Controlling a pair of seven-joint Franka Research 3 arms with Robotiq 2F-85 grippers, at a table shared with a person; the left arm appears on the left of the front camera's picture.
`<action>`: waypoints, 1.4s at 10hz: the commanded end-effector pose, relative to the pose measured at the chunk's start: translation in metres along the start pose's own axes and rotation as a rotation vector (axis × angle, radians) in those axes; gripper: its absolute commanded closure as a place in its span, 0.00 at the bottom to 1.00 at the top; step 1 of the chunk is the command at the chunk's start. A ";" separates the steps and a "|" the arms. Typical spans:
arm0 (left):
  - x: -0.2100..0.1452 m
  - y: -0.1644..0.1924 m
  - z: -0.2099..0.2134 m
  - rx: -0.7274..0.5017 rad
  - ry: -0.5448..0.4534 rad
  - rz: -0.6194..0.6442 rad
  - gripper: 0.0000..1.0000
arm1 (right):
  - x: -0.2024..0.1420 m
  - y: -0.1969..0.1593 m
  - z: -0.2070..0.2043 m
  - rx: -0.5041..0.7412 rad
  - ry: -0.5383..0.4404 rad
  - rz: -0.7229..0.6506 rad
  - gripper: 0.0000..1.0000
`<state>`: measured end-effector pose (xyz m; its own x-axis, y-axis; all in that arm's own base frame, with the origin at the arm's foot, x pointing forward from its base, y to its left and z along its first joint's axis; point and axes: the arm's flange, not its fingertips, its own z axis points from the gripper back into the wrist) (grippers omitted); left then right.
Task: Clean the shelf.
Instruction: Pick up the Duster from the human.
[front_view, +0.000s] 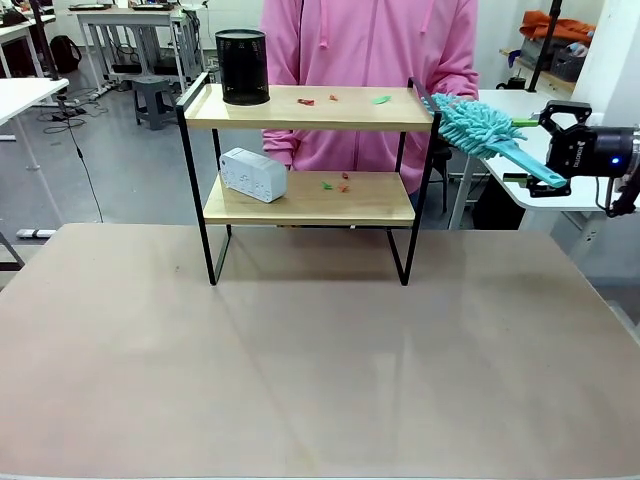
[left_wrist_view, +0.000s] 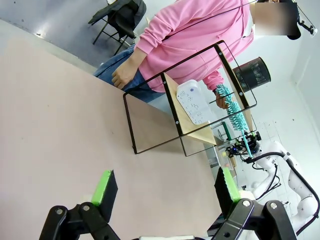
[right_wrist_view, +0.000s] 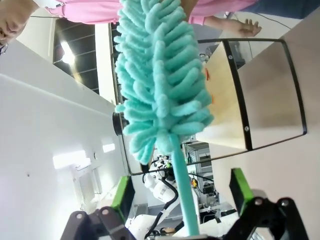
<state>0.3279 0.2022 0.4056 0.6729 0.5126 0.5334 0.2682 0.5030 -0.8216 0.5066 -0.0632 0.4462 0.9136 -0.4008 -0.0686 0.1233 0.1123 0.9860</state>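
The shelf (front_view: 290, 120) stands at the far middle of the worktop (front_view: 320, 360), front legs planted on the surface and its back along the far edge, just in front of a person in a pink top (front_view: 370, 45). On the top board a black mesh cup (front_view: 242, 67) sits at the left end, with red and green scraps (front_view: 306, 101) toward the middle and right. On the lower board a white box (front_view: 253, 174) sits at the left end, with further scraps (front_view: 343, 186) near the middle. Open worktop runs from the front legs to the near edge and out to either side of the frame. A teal duster (front_view: 475, 127) has its fluffy head against the frame's upper right corner, the handle sloping down and rightward away from the shelf. The right jaws, at about top-board height to the shelf's right, are released: the handle runs between the green pads (right_wrist_view: 123, 192), which stand clear of it on both sides. The left jaws are released too, pads (left_wrist_view: 105, 186) wide apart over bare worktop, well apart from the shelf's end frame.
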 end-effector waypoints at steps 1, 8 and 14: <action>-0.002 0.000 -0.002 -0.019 -0.022 -0.023 0.00 | -0.009 0.001 0.011 -0.007 0.000 0.048 0.12; -0.002 0.000 -0.002 -0.019 -0.022 -0.023 0.00 | -0.015 -0.001 0.011 -0.008 0.049 0.042 1.00; -0.002 0.000 -0.002 -0.019 -0.022 -0.023 0.00 | -0.016 -0.005 0.015 -0.009 0.056 0.021 1.00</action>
<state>0.3279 0.2023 0.4057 0.6725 0.5119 0.5345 0.2698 0.5030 -0.8211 0.4900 -0.0684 0.4456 0.9296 -0.3625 -0.0659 0.1207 0.1307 0.9840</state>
